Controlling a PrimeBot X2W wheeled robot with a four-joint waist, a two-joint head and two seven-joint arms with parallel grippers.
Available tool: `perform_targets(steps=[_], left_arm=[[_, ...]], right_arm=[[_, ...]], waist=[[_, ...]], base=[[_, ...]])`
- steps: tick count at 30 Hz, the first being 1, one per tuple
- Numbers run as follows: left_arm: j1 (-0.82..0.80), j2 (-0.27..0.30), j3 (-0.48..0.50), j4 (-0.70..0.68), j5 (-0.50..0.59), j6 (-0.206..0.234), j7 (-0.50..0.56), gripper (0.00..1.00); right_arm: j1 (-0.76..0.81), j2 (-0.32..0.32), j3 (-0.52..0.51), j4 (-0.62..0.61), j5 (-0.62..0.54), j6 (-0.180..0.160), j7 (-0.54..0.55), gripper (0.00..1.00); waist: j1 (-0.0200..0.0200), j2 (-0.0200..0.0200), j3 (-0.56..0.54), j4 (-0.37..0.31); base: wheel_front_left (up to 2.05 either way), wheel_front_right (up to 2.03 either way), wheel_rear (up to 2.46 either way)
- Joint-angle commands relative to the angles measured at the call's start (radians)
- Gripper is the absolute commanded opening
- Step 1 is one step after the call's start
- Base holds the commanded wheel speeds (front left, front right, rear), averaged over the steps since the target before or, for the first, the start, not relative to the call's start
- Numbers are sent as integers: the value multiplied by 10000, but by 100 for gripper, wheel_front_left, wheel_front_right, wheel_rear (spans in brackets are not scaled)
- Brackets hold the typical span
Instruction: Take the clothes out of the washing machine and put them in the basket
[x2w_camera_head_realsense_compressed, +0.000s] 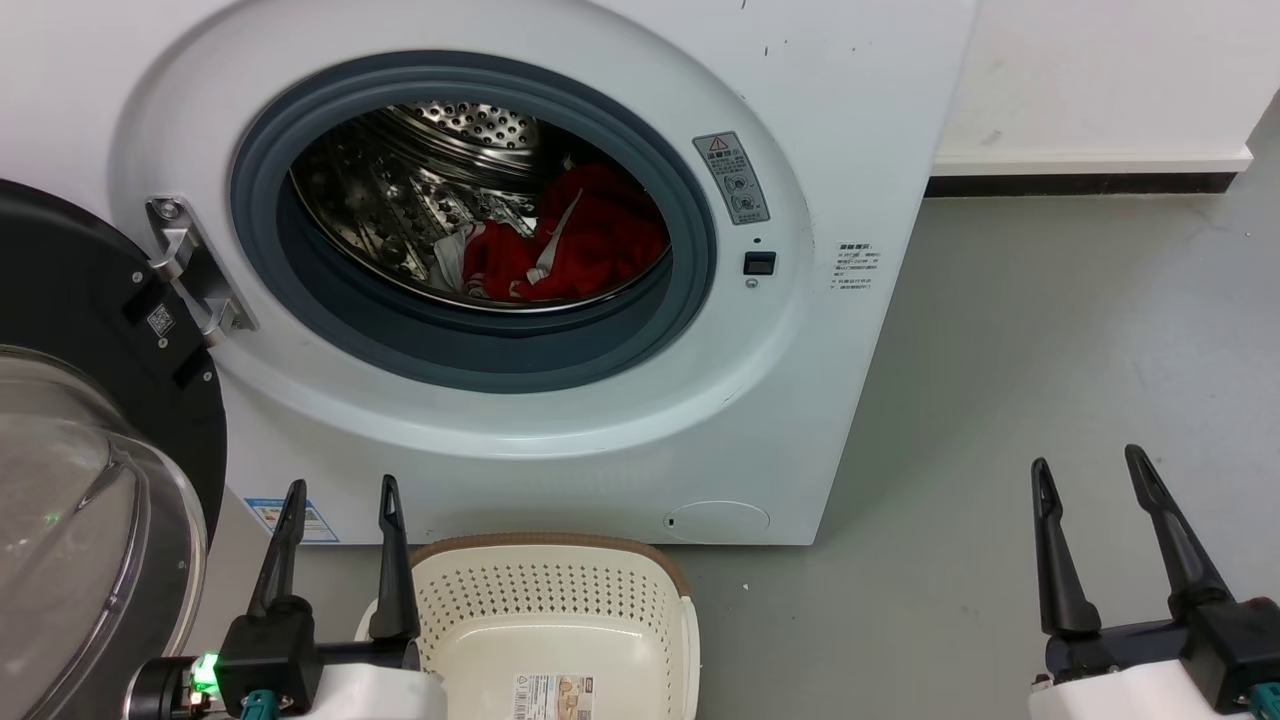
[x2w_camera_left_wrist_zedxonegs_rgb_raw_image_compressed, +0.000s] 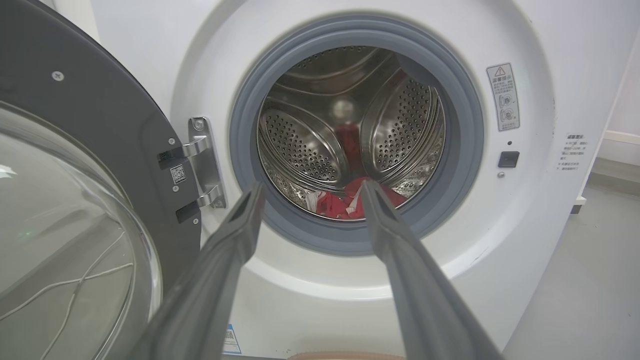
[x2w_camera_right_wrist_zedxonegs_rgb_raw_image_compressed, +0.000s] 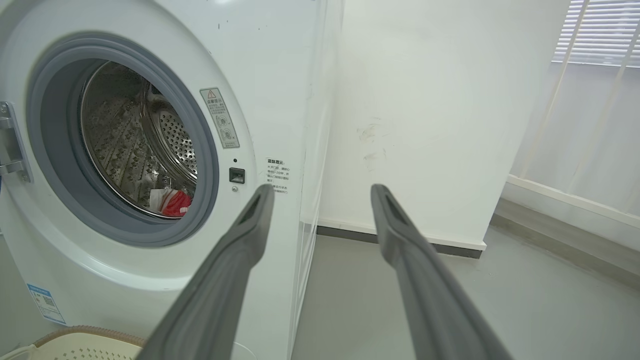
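The washing machine (x2w_camera_head_realsense_compressed: 850, 100) carried a sticker (x2w_camera_head_realsense_compressed: 732, 177) with warning triangle, print illegible; clothes (x2w_camera_head_realsense_compressed: 600, 240) lay inside; left gripper (x2w_camera_head_realsense_compressed: 342, 483) and right gripper (x2w_camera_head_realsense_compressed: 1087, 456) held fingers apart.

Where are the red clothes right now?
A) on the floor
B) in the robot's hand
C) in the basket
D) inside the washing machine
D: the red clothes lie at the bottom of the drum in the washing machine. The part of the basket that shows has no clothes in it, and the left hand and right hand are open and hold nothing.
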Motion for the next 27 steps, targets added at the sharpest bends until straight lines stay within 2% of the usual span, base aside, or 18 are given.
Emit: perform_targets(steps=[1, 20, 27], left_arm=[[87, -8, 22, -3, -10, 47, -67, 100], [122, -13, 31, 242, -248, 27, -66, 100], [-354, -13, 161, 632, -408, -247, -64, 100]], right_arm=[[107, -15, -37, -4, 58, -7, -21, 100], [84, -14, -80, 111, 438, -7, -21, 100], [-117, -14, 46, 41, 428, -7, -21, 100]], waist=[[0, 0, -6, 0], [0, 0, -17, 2], [0, 0, 207, -166]], base=[[0, 0, 0], [0, 0, 0], [0, 0, 0]])
